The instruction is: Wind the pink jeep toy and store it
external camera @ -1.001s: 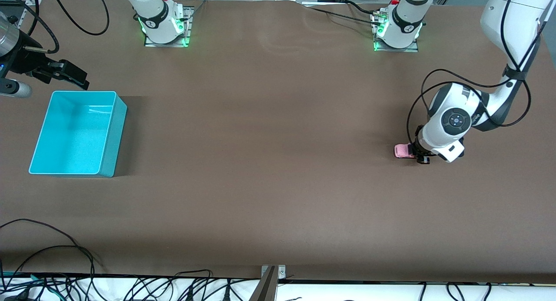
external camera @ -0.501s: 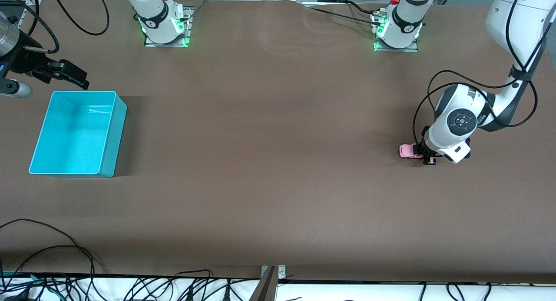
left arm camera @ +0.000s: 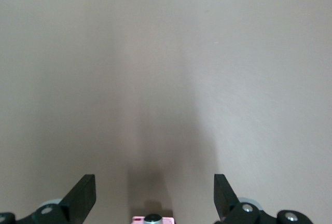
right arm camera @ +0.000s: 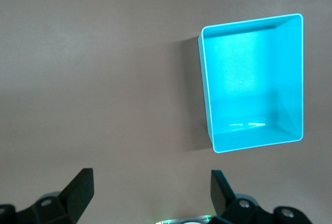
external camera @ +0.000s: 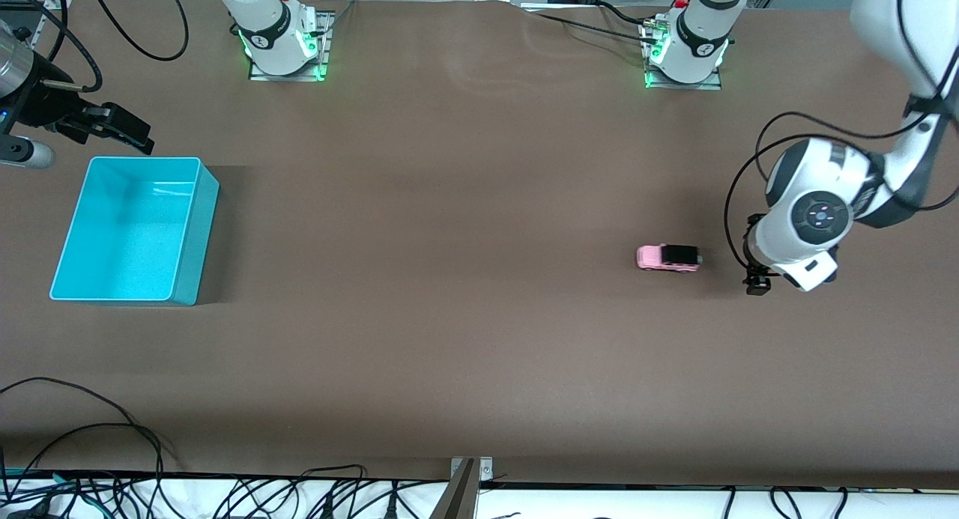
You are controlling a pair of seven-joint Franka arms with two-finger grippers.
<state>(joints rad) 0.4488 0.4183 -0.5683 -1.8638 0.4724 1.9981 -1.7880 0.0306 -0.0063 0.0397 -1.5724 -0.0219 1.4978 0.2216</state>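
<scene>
Tiny pale-pink plastic jeep toy (external camera: 667, 258), right of centre, looks light, rigid, free-rolling; pinch its flanks; left gripper (external camera: 757, 283) beside it spread wide; right gripper (right arm camera: 150, 195) waits spread above the turquoise bin (right arm camera: 207, 99).

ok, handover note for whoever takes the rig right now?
Left gripper: open, empty, raised over the brown table at the left arm's end, beside the toy.
Right gripper: open, empty, waiting beside the turquoise plastic bin's rim at the right arm's end.
Small pink jeep toy with black rear top: on the table, free of both grippers, well away from the bin.
Done: toy let go on the table.
Left: get the toy into the empty bin.
</scene>
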